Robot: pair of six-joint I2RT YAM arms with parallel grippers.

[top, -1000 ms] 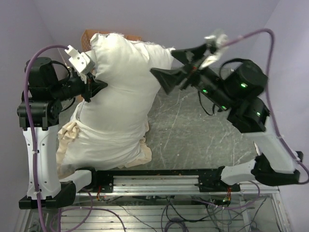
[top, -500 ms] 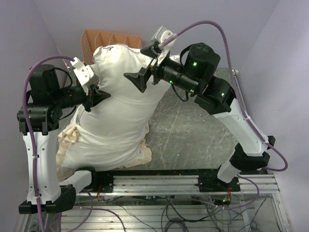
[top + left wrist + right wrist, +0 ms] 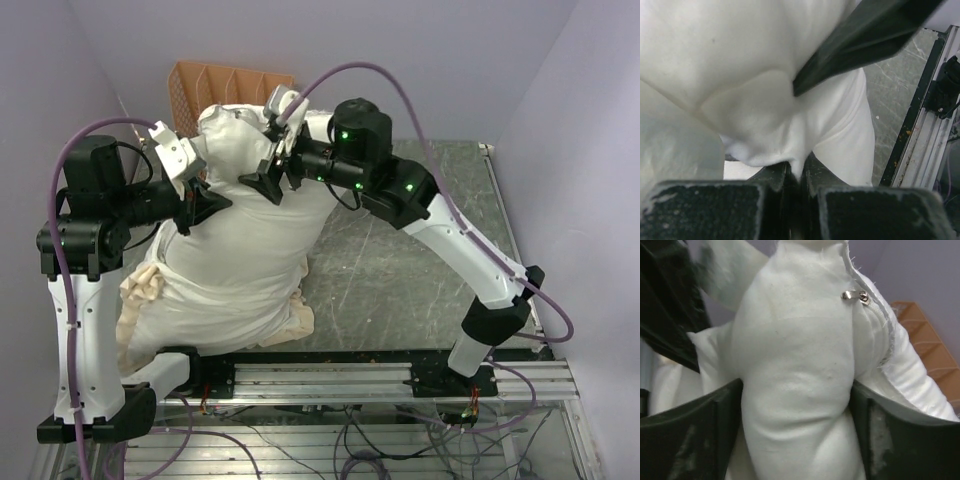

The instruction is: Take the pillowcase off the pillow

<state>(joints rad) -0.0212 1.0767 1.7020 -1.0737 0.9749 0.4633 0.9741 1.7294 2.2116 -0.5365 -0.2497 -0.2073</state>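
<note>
The plump white pillow [image 3: 250, 240] stands tilted on the table, its top toward the back. The cream frilled pillowcase [image 3: 140, 285] is bunched round its lower end, with frill also showing at the lower right. My left gripper [image 3: 208, 205] is shut on a thin fold of the pillow's white fabric [image 3: 765, 110] at its left side; the pinch shows in the left wrist view [image 3: 797, 172]. My right gripper [image 3: 263, 182] is open, its fingers [image 3: 730, 410] straddling a bulge of the pillow [image 3: 795, 365] near the top. A zipper pull [image 3: 858, 297] shows beside a frayed seam.
An orange slatted rack [image 3: 215, 80] stands at the back behind the pillow and shows in the right wrist view [image 3: 925, 340]. The aluminium rail [image 3: 330, 375] runs along the near edge. The grey tabletop [image 3: 400, 270] lies to the right. Purple walls stand close on the left and at the back.
My right arm has swung left from beside the pillow onto its upper part, jaws still open. My left gripper has kept its hold and moved slightly right.
</note>
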